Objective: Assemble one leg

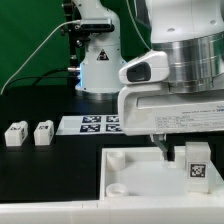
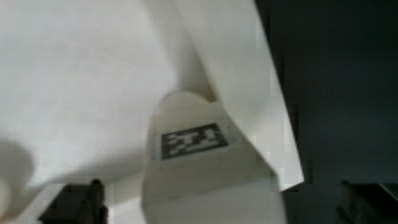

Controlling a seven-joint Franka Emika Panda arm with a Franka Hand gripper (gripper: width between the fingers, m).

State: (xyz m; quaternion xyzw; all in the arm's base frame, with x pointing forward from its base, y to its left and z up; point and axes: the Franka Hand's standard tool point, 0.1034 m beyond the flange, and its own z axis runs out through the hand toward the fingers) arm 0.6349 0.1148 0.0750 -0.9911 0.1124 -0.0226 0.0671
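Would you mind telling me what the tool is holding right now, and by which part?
It holds nothing; its open fingers are by a leg, over the large white panel.

Bright even lighting, wrist view blurred

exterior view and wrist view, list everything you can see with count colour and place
leg: one, white with a black-and-white tag, upright on the panel beside the hand's fingers
loose legs: two, white, side by side on the black table at the exterior view's left
panel: one, white, tray-like with round corner sockets, near edge of the table
marker board: one, flat white with black tags, behind the panel
table: one, black
second robot base: one, white, at the back
hand: one, white with dark fingertips, low over the panel, open, not gripping the leg
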